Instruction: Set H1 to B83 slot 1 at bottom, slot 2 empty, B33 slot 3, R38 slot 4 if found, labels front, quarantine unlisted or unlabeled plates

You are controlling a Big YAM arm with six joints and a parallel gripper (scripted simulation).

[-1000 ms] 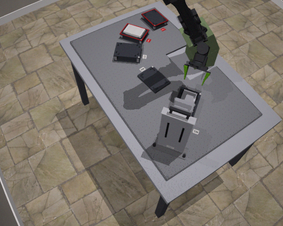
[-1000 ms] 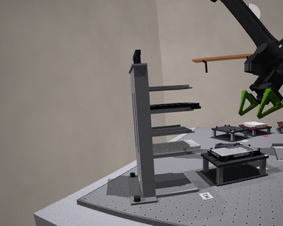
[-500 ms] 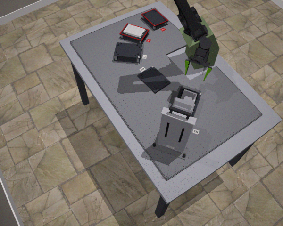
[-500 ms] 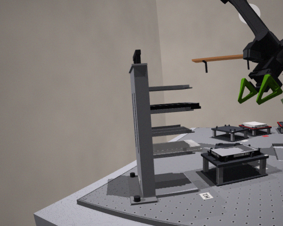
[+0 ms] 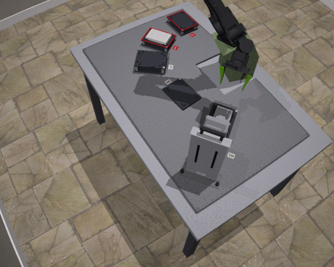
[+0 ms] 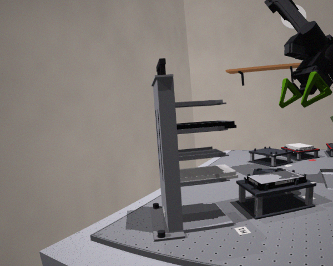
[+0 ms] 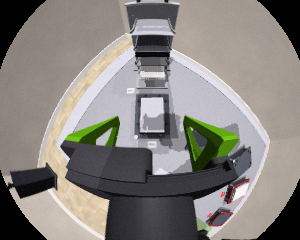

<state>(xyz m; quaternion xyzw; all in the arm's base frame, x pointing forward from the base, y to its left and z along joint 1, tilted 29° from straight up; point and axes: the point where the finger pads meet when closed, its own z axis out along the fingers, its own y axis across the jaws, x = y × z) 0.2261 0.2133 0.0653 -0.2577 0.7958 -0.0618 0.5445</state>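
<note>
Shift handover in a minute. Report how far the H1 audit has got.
Looks done: a white plate sits on a red-rimmed quarantine nest. In hand: nothing; the gripper hangs open above the deck. Probably left: a grey plate on the nest before the hotel, the bare top shelf, and the black plate overhanging the third shelf's front. IDs unreadable.

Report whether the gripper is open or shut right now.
Open. The gripper hangs above the deck with its green fingers spread wide apart and nothing between them; the wrist view shows the same gap.
</note>
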